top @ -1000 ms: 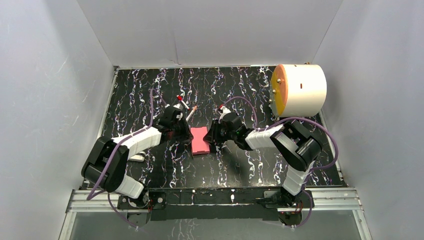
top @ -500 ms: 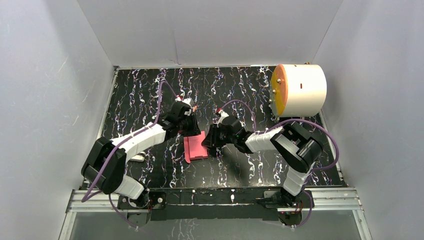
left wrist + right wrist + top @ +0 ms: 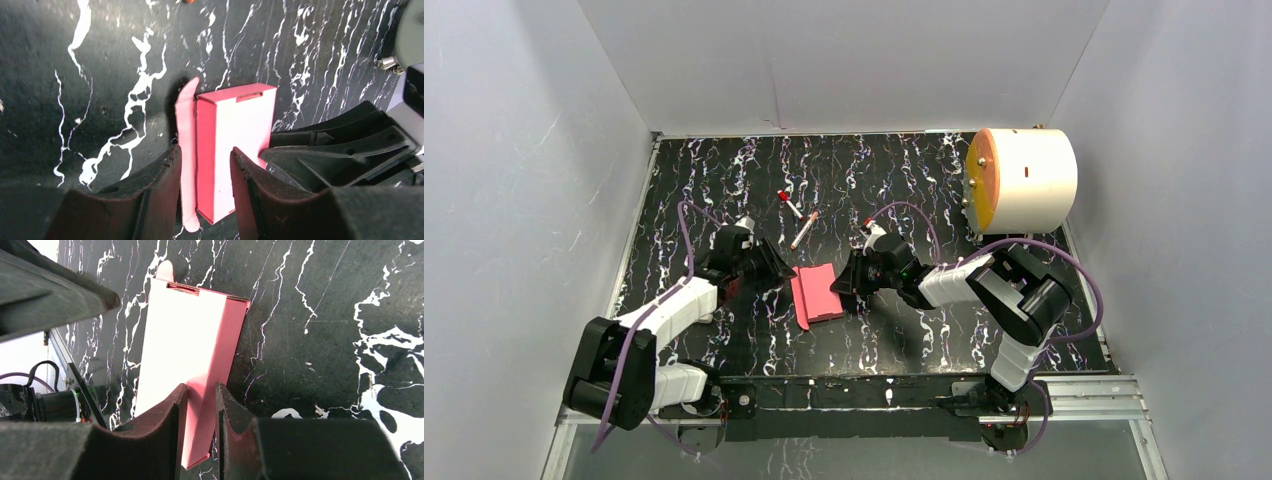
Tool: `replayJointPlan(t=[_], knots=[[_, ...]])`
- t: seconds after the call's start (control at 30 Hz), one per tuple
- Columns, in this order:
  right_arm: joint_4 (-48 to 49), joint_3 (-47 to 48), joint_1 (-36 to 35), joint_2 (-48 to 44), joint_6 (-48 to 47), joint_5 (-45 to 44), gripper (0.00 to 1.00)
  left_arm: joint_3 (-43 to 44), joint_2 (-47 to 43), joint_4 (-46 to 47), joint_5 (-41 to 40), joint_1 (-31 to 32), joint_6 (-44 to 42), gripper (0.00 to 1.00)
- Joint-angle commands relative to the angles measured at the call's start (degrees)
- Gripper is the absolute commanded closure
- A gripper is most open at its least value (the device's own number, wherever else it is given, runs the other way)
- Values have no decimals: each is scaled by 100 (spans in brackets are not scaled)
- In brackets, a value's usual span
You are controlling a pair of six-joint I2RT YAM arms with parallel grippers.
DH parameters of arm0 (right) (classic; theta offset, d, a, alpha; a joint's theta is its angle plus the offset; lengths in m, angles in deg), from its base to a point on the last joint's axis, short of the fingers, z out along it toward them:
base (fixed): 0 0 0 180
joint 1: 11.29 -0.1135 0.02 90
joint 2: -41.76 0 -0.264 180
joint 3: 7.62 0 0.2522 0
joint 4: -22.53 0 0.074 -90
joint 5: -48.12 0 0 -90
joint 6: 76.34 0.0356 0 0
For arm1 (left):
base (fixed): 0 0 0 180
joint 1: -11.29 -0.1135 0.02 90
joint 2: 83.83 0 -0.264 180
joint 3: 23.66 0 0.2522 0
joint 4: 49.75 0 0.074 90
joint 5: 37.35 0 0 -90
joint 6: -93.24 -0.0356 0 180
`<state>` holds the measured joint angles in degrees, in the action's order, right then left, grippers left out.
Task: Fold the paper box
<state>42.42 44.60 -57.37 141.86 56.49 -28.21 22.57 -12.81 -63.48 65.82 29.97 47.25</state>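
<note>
Place: a robotics lab test cell.
Enclosure: plain white panels (image 3: 844, 60) close it in at 9, 12 and 3 o'clock.
Table: black, white-veined table (image 3: 714, 170) as the only work surface.
Mount: aluminium rail (image 3: 874, 398) at 6 o'clock, two cabled robot arms (image 3: 674, 305) bolted on.
Fixture: white cylinder (image 3: 1036, 180), orange-faced, at 2 o'clock.

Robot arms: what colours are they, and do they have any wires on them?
The left arm and right arm both have smooth white shells joined by chunky black joints. A thin purple cable loops along each one. The left tool and right tool each have two black fingers with curved, rough-looking inner faces.
</note>
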Motion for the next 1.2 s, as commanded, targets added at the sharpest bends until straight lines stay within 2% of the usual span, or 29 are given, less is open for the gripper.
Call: replayJointPlan(t=[0.0, 0.37, 0.63, 0.7, 0.87, 1.0, 1.17], knots=[[-26, -89, 28, 27, -38, 34, 68, -298, -34, 273, 464, -81, 278, 63], [48, -41, 29, 97, -1, 114, 69, -754, 621, 913, 719, -83, 363, 70], [149, 27, 25, 151, 7, 239, 69, -558, 673, 1364, 1367, -75, 511, 96], [150, 38, 29, 134, -2, 241, 69, -367, 489, 1193, 1333, -67, 391, 100], [136, 59, 29, 64, -83, 336, 68, 438, 237, 306, 1076, 8, -322, 100], [80, 127, 29, -8, -150, 390, 65, 1144, 472, -552, 932, 255, -962, 100], [-46, 192, 30, -103, -218, 316, 64, 1828, 817, -1187, 342, 804, -1544, 100]])
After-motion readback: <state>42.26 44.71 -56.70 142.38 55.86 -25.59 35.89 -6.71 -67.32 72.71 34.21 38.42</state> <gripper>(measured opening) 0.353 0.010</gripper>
